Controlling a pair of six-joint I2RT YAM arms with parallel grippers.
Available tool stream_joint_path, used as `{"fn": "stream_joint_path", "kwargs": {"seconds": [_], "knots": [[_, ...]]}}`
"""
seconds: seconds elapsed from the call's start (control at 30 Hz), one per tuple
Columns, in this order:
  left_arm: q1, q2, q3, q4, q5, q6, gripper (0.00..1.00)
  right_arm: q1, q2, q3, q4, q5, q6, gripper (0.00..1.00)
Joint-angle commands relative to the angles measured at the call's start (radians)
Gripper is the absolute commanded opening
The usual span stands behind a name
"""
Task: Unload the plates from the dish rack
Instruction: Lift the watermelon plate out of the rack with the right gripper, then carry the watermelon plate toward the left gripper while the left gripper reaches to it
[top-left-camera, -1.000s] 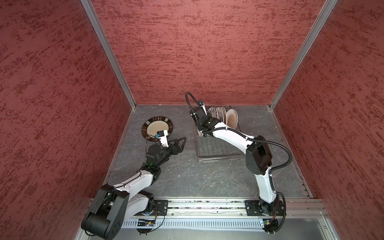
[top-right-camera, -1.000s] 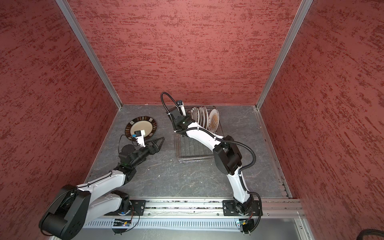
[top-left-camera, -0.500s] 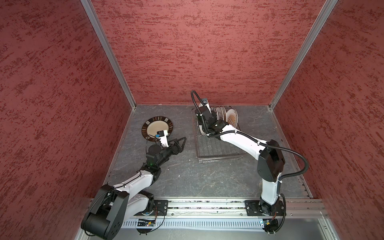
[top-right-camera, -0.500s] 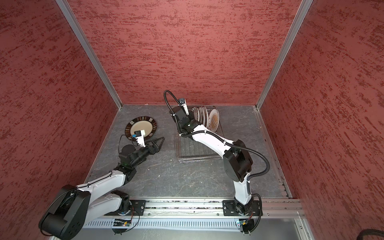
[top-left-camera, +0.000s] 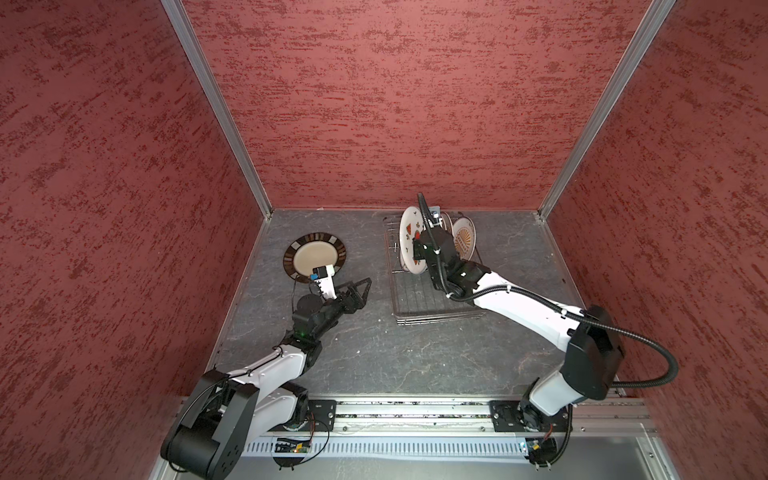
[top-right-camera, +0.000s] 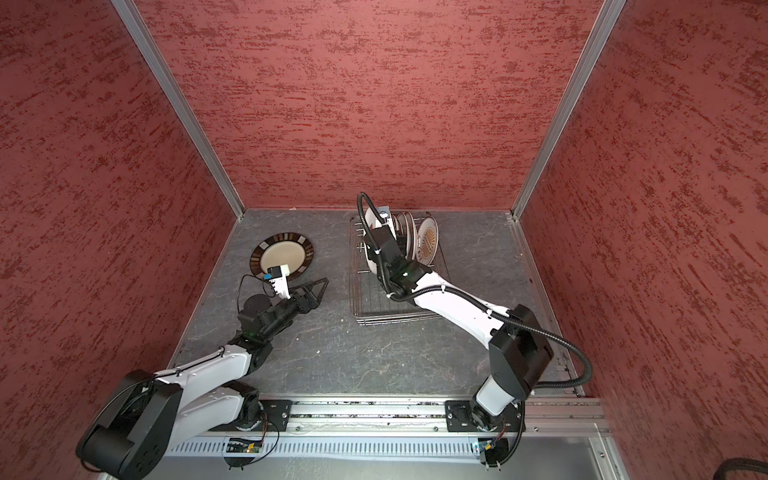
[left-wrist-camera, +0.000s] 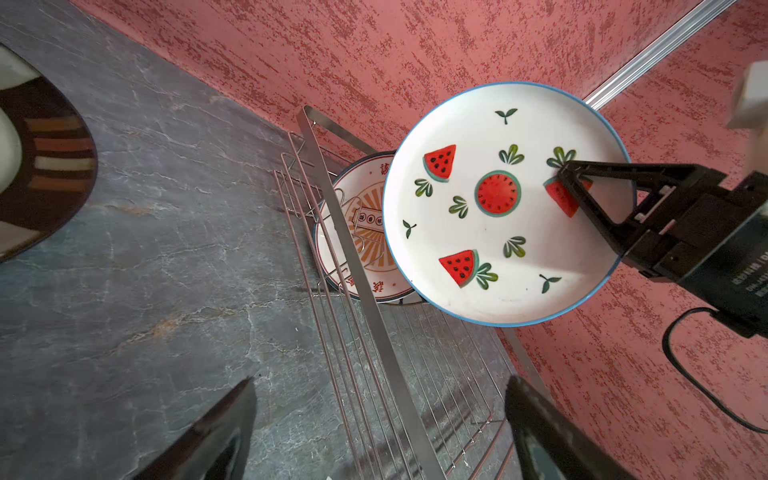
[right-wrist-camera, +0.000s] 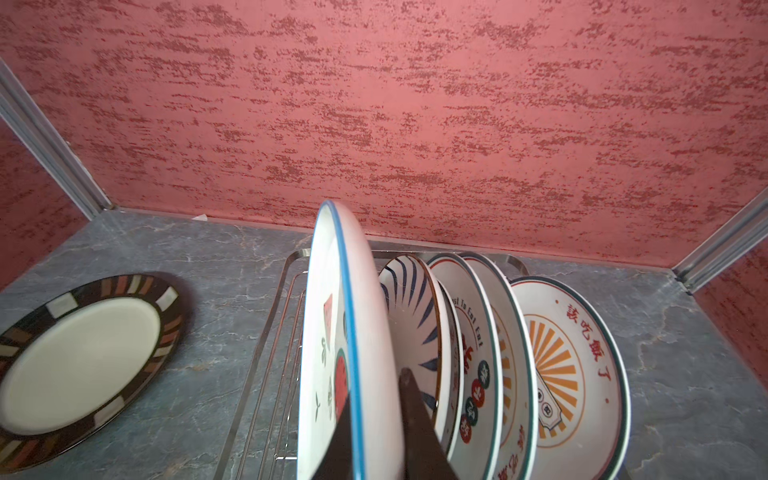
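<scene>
Watermelon plate (left-wrist-camera: 498, 199) | upright, pinched by right jaws | over dish rack (top-left-camera: 415, 303)

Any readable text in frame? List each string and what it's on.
"該吃飯了": red, on the sunburst plate, at the end of the dish rack.
"...st To Eat Eat": rim of the green-dot plate; start hidden.
Print on the body of the right claw: too small to read.
No text on the watermelon plate.
</scene>
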Motion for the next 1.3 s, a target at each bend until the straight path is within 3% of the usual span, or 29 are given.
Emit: {"fn": "stream_joint_path", "kwargs": {"seconds": [0.0,0.27,0.5,0.63,0.87,1.07,1.27], "knots": [[-0.015,-0.048,-0.022,0.049,-0.002,0.048,0.93,0.004,-0.108,-0.055,0.228,-0.066,0.006,0.01],[-0.080,-0.159,-0.022,-0.016,-0.016,0.082,0.93,-0.018,-0.340,-0.314,0.357,-0.225,0.090,0.00],[-0.104,-0.217,0.008,-0.016,0.109,0.089,0.95,-0.076,-0.530,-0.530,0.504,-0.455,0.191,0.00],[-0.105,-0.241,0.010,-0.028,0.134,0.085,0.99,-0.111,-0.609,-0.656,0.629,-0.490,0.272,0.00],[-0.110,-0.214,0.013,0.038,0.229,0.046,0.99,-0.126,-0.671,-0.773,0.784,-0.657,0.377,0.00],[-0.138,-0.218,0.026,0.046,0.242,0.042,0.99,-0.126,-0.716,-0.889,0.961,-0.727,0.457,0.00],[-0.194,-0.210,0.032,0.045,0.196,0.087,0.99,-0.126,-0.649,-0.924,1.098,-0.817,0.499,0.00]]}}
